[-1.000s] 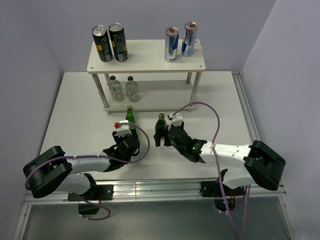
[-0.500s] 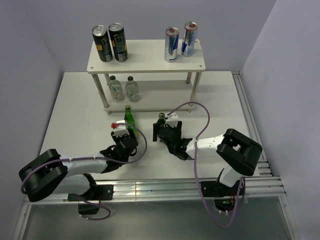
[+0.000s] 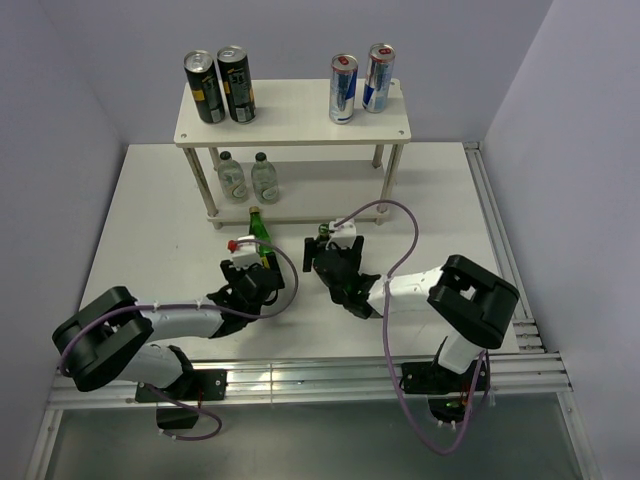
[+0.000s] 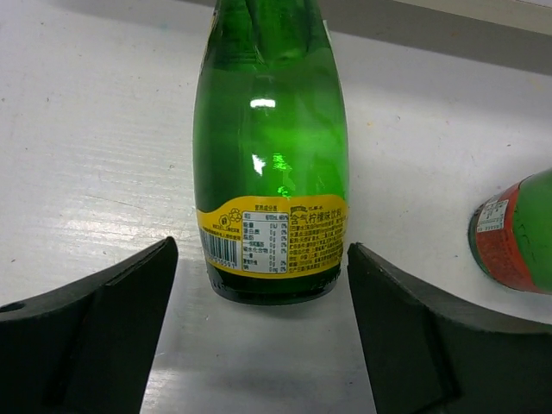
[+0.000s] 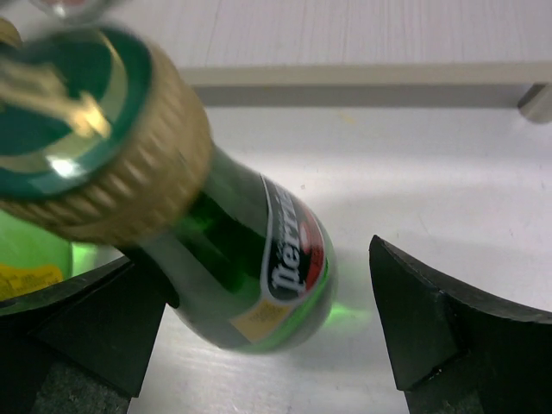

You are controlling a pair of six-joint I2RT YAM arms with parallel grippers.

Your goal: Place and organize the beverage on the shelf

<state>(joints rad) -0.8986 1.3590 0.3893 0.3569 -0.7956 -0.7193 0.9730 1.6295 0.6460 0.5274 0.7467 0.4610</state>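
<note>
1. The yellow-label bottle point(image 4: 272, 172) and the red-label bottle point(image 5: 259, 259) sit on the worktop point(image 3: 150, 220), near the shelf point(image 3: 293, 125).
2. Our left jaws and right jaws gape wide, one bottle between each pair, gripping nothing.
3. We think grabbing comes next: close, lift, set them on the shelf.

The yellow-labelled green glass bottle point(image 4: 272, 172) loses its neck above the left wrist view. The gold ribbed cap point(image 5: 95, 147) looks blurred.

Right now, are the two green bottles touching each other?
Apart: the left wrist view shows bare table between yellow-label bottle and red-label bottle.
</note>
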